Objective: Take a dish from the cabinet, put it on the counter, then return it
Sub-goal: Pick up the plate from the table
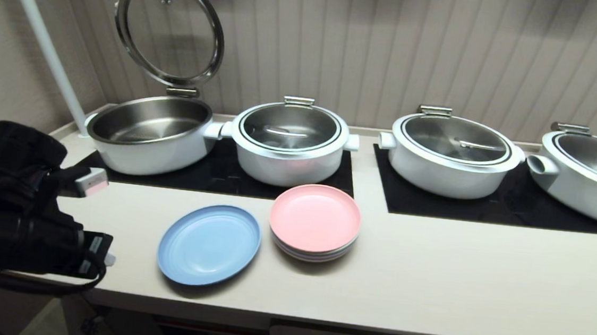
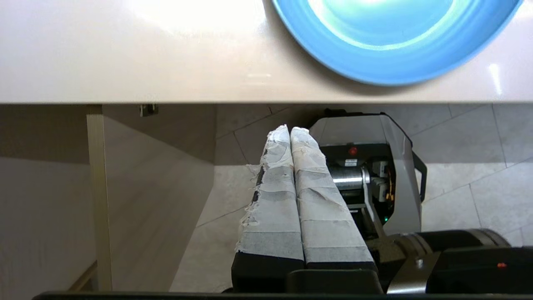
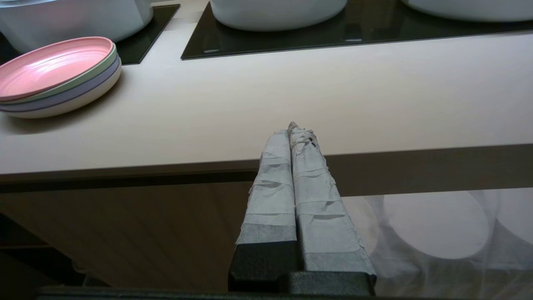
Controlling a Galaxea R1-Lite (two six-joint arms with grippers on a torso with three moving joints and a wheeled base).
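The round light blue plastic plate [image 1: 209, 244] lies flat on the cream counter [image 1: 428, 273], left of the pink-topped plate stack [image 1: 315, 221]. The left gripper [image 2: 290, 130] hangs off the near edge, fingers pressed together, holding nothing, so the plate looks set down.

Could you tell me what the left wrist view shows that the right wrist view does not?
Only the left wrist view shows the blue dish lying on the counter, the tiled floor, the robot's base and the shut left gripper beyond the counter's edge. Only the right wrist view shows the pink-topped stack of plates, the black hob panels, the white pots and the shut right gripper. Both show the cream counter and tape-wrapped fingers pressed together.
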